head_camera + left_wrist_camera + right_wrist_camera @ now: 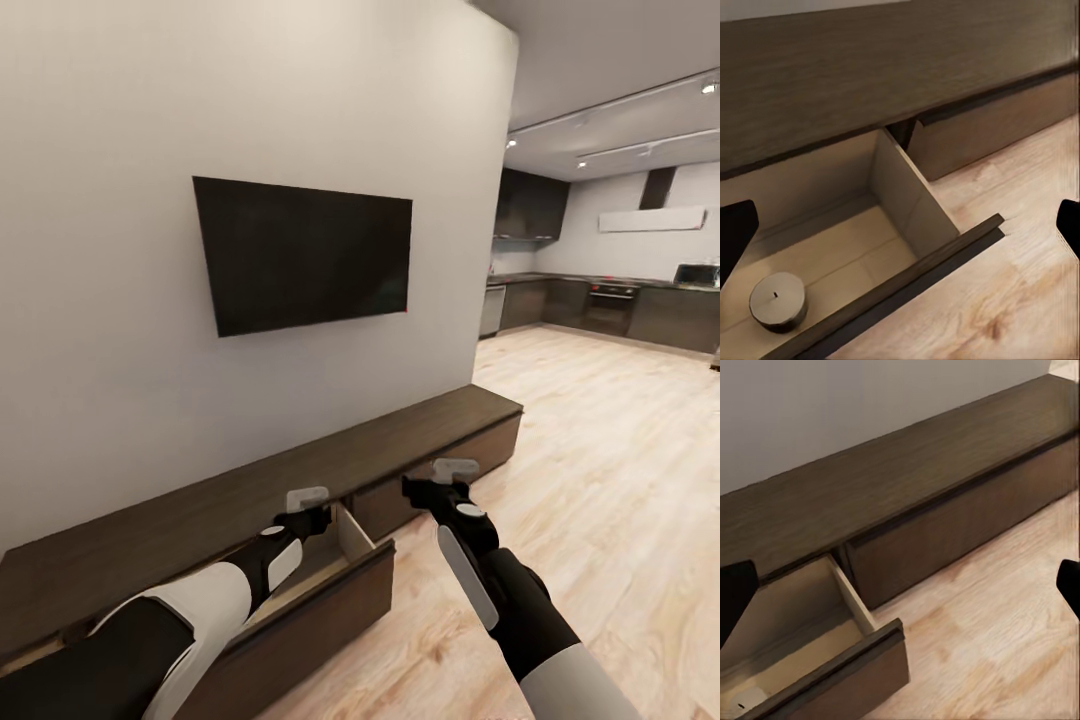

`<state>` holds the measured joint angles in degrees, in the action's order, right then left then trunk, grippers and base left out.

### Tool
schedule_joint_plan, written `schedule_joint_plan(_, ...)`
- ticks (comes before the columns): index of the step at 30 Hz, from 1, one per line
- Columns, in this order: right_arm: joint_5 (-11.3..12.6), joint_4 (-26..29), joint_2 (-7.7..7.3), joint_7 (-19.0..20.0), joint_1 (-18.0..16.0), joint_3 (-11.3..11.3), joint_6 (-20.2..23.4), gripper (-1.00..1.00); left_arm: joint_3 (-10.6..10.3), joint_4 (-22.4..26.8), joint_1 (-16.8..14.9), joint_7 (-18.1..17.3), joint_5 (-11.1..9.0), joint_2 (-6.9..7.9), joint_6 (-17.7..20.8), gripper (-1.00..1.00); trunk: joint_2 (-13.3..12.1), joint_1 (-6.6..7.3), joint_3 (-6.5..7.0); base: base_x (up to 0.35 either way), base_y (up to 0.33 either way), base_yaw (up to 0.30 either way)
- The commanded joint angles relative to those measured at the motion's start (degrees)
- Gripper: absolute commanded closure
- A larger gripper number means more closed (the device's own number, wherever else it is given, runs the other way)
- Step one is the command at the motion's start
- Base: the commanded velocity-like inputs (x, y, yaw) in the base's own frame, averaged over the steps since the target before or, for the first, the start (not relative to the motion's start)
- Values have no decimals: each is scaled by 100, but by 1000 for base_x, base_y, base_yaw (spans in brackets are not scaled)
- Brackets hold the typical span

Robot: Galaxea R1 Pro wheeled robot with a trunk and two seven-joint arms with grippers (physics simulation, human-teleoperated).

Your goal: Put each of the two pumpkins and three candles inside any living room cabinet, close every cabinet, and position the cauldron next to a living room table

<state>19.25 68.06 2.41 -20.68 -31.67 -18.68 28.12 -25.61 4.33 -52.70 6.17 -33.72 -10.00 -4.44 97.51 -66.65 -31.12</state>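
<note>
Black jaws: both sets stand apart, empty | left gripper [305, 515] hovers over open drawer [907, 217] of cabinet [420, 420]; right gripper [440, 492] beside it over floor | one candle [778, 300] lies inside | step: stowing; you likely fetch remaining items next | arms extended forward, low.

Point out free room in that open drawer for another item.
In the open drawer of the cabinet, one candle sits near the front panel. The pale floor between it and the drawer's side wall is bare, as is the strip along the back. Left pincer hovers above, open and empty.
</note>
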Motion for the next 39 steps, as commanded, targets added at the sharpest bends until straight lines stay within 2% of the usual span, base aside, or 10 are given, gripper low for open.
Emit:
schedule_joint_plan(1, 57, -3, -3, -56, -6, -13, -37, -100, -53, -2, -4, 25, -39, 0, -15, -100, -38, 23, 18, 0, 0, -249)
schedule_joint_plan(6, 57, -128, -24, -53, -6, -6, -188, -100, -71, 0, 134, 25, 29, 0, -27, -100, -239, 133, 135, 0, 0, -250)
schedule_joint_plan(11, 61, -175, -111, -58, -6, -5, -406, -100, -77, 6, 192, 10, 380, 0, -52, -100, -439, 243, 252, 0, 0, -250)
schedule_joint_plan(14, 61, -178, -131, -59, -6, -4, -437, -100, -76, 7, 197, -24, 428, 0, -55, -100, -560, 309, 322, 0, 0, -250)
schedule_joint_plan(23, 61, -174, -139, -64, -6, -6, -447, -100, -76, 7, 198, -36, 444, 0, -53, -100, -921, 506, 529, 0, 0, -239)
schedule_joint_plan(33, 61, -144, -131, -67, -6, -6, -454, -100, -76, 7, 199, -37, 445, 0, -48, -100, -1322, 726, 714, 0, 0, -27)
schedule_joint_plan(39, 70, -108, -86, -67, -6, -33, -463, -100, -70, 7, 199, -37, 439, 0, -41, -100, -1322, 726, 714, 0, 0, 0)
